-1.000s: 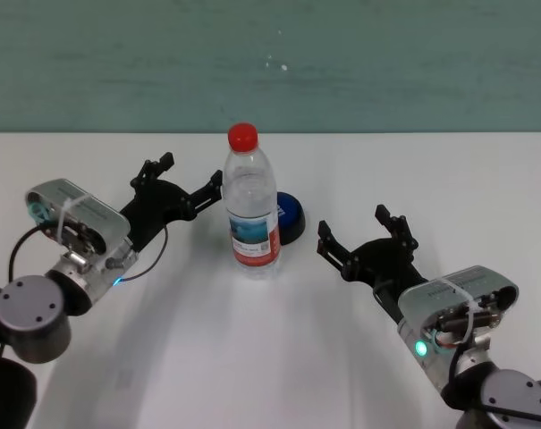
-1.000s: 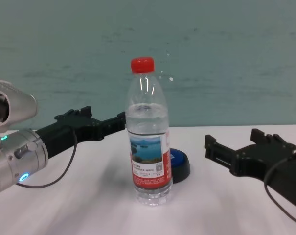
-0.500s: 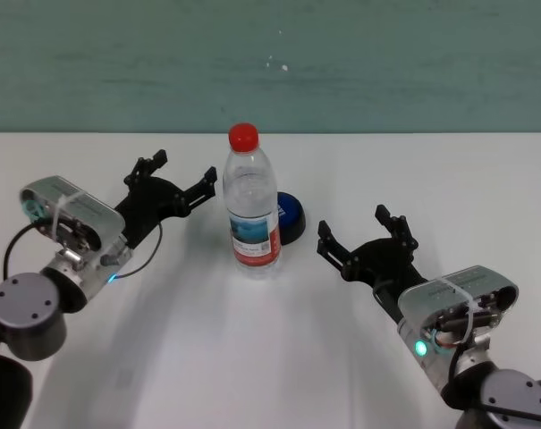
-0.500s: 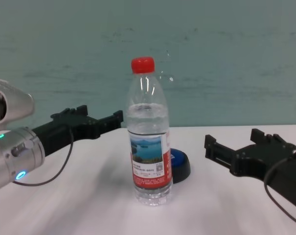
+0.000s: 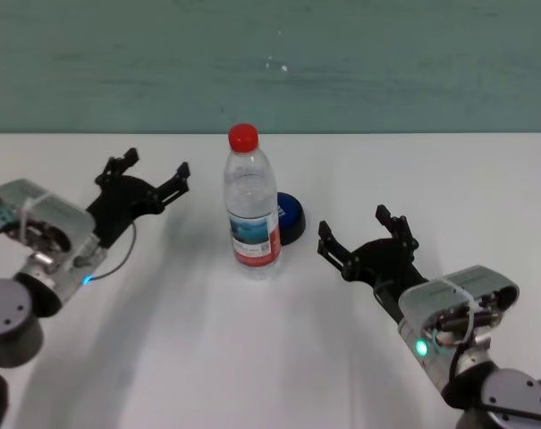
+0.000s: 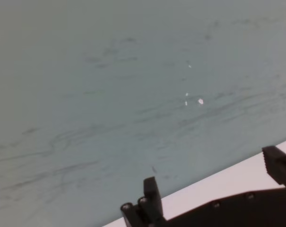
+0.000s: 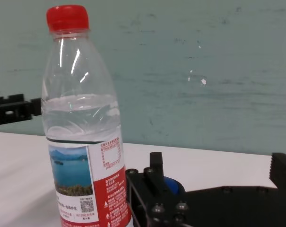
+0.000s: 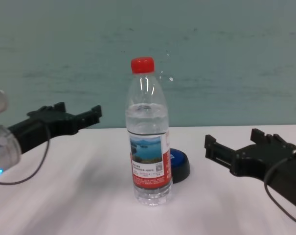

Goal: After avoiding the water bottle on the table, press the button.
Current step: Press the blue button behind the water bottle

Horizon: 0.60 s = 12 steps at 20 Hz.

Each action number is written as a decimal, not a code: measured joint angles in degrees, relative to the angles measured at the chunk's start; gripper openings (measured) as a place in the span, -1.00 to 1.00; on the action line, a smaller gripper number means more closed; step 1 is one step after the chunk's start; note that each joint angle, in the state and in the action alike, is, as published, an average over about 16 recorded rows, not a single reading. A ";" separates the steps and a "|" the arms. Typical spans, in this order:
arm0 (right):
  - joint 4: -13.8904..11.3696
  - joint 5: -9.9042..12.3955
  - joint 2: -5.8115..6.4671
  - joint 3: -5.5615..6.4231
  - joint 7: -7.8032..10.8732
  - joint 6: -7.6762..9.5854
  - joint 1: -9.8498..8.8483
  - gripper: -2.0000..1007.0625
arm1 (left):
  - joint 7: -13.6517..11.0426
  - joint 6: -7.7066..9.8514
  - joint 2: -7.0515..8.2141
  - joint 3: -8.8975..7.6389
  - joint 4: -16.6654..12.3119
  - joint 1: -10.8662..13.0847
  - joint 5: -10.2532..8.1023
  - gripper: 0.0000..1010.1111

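Blue-topped, the button (image 5: 290,217) sat on the table (image 5: 252,357) just behind the upright water bottle (image 5: 251,206), at roughly ten o'clock from the nearer right gripper (image 5: 364,234); both it and the left gripper (image 5: 148,175) looked spread, empty.

The left hand (image 5: 149,170) is held out over the left side, fingers spread wide and nothing gripped, its forearm angled up from the lower left corner. The right hand (image 5: 364,228) is kept low on the right, fingers likewise parted and empty, with the wrist housing trailing toward the near edge.
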 joint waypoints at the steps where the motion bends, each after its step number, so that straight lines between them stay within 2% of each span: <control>1: 0.00 0.00 0.00 0.00 0.00 0.00 0.00 0.99 | 0.06 0.14 0.22 -0.42 -0.69 0.58 -0.30 1.00; 6: 0.00 0.00 0.00 0.00 0.00 0.00 0.00 0.99 | 0.37 0.93 1.39 -2.56 -5.26 4.45 -1.89 1.00; 12: 0.00 0.00 0.00 0.00 0.00 0.00 0.00 0.99 | 0.45 1.74 2.65 -4.89 -12.10 10.50 -4.03 1.00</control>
